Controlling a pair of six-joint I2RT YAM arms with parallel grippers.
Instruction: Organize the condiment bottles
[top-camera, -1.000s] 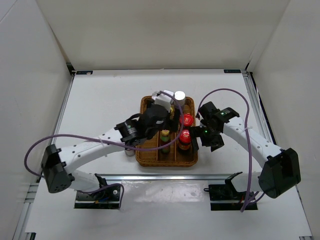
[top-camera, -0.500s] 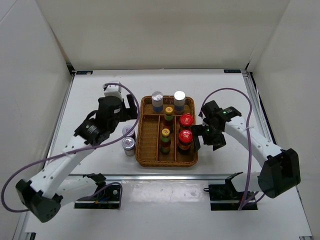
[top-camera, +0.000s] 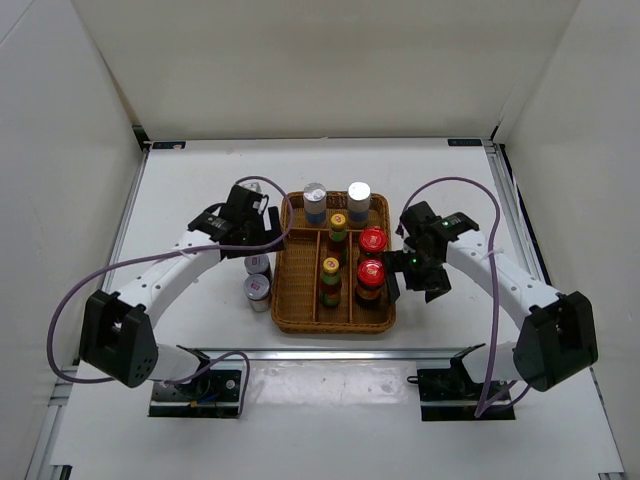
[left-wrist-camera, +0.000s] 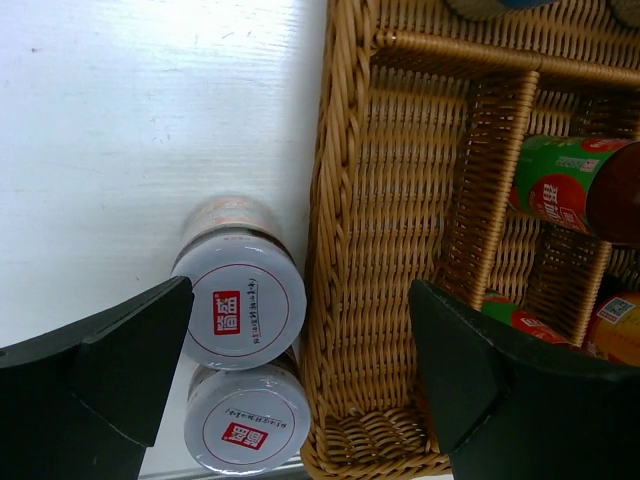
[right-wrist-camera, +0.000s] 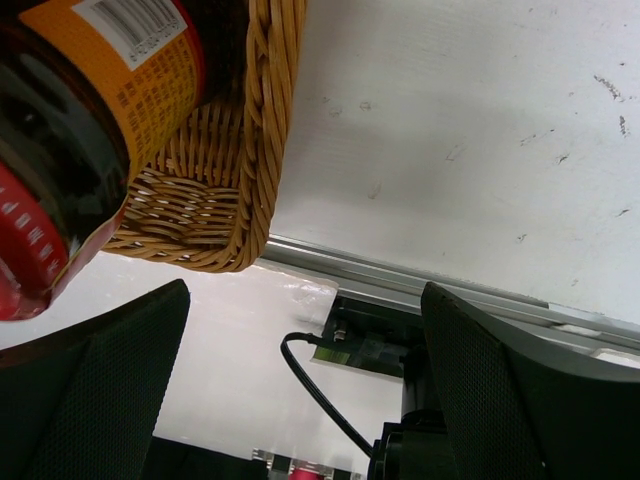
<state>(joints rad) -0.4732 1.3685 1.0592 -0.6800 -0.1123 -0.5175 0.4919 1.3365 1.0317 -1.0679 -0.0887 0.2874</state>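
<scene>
Setting: white counter (top-camera: 200, 180) boxed in by white walls, with a metal rail (top-camera: 330, 352) along the near edge.
Top view, tray: a divided wicker tray (top-camera: 336, 328) sits mid-counter. Its long left compartment is bare.
Top view, stowed: two shakers (top-camera: 315, 200) stand in the far compartment, two yellow-caps (top-camera: 331, 272) in the middle and two red jars (top-camera: 371, 272) on the right. All are upright.
Top view, outside: two silver-lidded jars (top-camera: 258, 288) stand on the counter just beside the tray's left wall.
Top view, arms: the left fingers (top-camera: 243, 230) hang above and slightly beyond the jars. The right fingers (top-camera: 412, 275) are just beside the tray's right wall.
Left wrist: looks down at an angle with the fingers spread wide, holding nothing. The jars stand one behind the other, close by the wicker. Cannot tell whether they touch each other or the wall.
Right wrist: fingers spread wide and empty. A red jar's label and the tray's near corner show at upper left, with bare counter and the rail beyond.
Stage (judged): six bottles are in and the jars are left. The bare compartment looks like theirs.
Handling (judged): the jars are rigid and probably glass, with some weight. Their smooth lids and bodies look slippery, and a drop could break them.
Hold (judged): grip across the body just under the lid and lift straight up.
Risk (judged): there is little room on the tray side. A finger could catch the wicker or tip the neighbouring jar.
</scene>
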